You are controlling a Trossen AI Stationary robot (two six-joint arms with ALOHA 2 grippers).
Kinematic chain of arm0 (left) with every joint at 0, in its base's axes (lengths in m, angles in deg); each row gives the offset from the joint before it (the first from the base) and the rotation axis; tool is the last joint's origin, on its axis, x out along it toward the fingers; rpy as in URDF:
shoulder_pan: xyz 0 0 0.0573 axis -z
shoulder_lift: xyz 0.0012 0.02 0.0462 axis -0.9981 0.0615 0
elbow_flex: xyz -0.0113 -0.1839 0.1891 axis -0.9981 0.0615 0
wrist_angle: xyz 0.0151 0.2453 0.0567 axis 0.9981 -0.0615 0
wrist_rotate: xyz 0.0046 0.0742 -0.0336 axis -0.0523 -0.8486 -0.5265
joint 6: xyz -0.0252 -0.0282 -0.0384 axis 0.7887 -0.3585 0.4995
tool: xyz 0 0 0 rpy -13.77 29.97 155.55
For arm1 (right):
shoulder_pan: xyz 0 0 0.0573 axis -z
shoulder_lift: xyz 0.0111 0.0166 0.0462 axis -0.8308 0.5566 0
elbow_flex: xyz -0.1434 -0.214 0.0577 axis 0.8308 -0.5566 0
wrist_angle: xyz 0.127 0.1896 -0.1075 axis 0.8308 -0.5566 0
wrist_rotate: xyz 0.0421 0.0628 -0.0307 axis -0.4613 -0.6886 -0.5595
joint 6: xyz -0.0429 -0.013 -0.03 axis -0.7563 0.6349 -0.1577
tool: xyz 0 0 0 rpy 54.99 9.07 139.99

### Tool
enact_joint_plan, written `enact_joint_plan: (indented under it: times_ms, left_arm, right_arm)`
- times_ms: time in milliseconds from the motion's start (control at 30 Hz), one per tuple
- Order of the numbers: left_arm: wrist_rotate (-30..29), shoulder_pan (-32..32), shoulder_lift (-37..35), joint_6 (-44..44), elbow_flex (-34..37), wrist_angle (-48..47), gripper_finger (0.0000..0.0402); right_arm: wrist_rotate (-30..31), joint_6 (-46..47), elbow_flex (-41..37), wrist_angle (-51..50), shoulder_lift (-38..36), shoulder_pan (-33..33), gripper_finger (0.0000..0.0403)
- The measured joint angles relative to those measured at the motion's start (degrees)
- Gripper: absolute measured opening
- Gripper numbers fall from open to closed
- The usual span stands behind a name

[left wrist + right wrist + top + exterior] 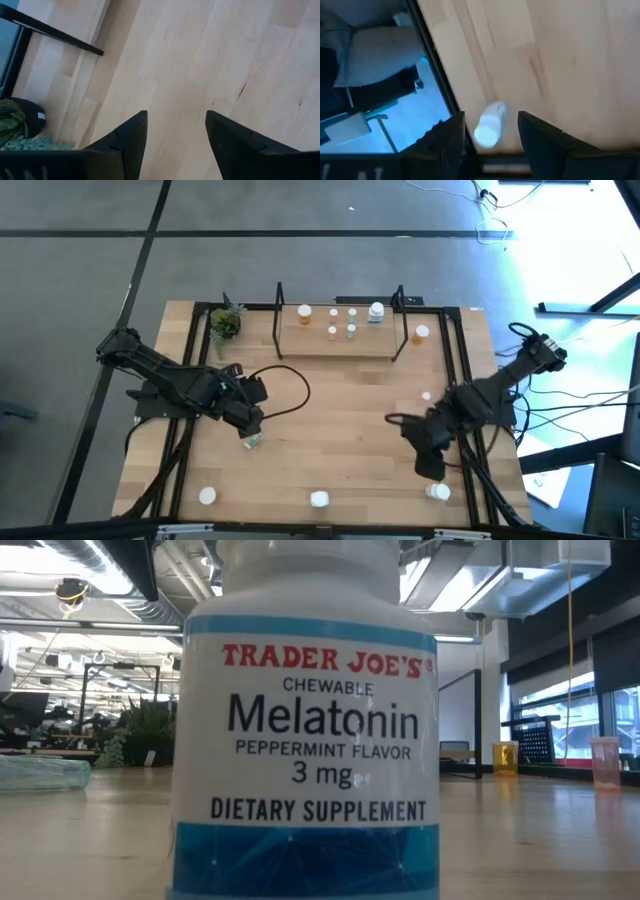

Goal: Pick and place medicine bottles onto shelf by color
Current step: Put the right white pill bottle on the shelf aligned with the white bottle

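Note:
The shelf (340, 345) stands at the table's far middle with several small bottles on its board, orange (304, 310), pale green (351, 331) and a larger white one (376, 311). My left gripper (247, 420) (176, 116) is open and empty over bare wood. A pale green bottle (250, 441) lies on its side just by it, also in the low view (40, 774). My right gripper (430, 468) (491, 114) is open at the near right. Its fingers stand on either side of a white bottle (490, 126) (438, 492) standing on the table, apart from it.
A white Melatonin bottle (305, 730) (319, 499) stands at the near edge, filling the low view. Another white bottle (207, 496) stands near left. An orange bottle (422, 333) and a small one (426, 396) stand right of the shelf. A potted plant (224, 323) stands left of it.

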Motion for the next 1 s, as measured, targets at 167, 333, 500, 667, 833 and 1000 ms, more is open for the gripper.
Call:
enact_joint_plan:
  times_ms: [167, 333, 500, 667, 833, 1000]
  left_arm:
    - [0.0, 0.0, 0.0, 0.0, 0.0, 0.5, 0.0195]
    - [0.0, -0.2, 0.0, -3.9, 0.0, 3.7, 0.0195]
    - [1.0, -2.0, 0.0, -13.8, 0.0, 10.8, 0.0195]
    - [1.0, -4.4, 0.0, -21.1, 0.0, 19.0, 0.0195]
    - [1.0, -5.6, 0.0, -22.6, 0.0, 23.1, 0.0195]
    - [1.0, -6.0, 0.0, -22.5, 0.0, 24.1, 0.0195]
  right_arm:
    - [1.8, 9.7, 0.0, 0.3, 1.2, -8.9, 0.0187]
    - [2.1, 12.6, 0.0, 0.9, 3.7, -14.7, 0.0187]
    - [4.3, 9.9, 0.0, 2.3, 6.1, -19.4, 0.0187]
    - [4.6, 11.3, 0.0, 2.2, 7.3, -22.0, 0.0187]
    - [4.6, 11.3, 0.0, 1.5, 8.7, -24.4, 0.0187]
    - [8.8, 11.2, 0.0, 1.2, 11.2, -25.6, 0.0187]
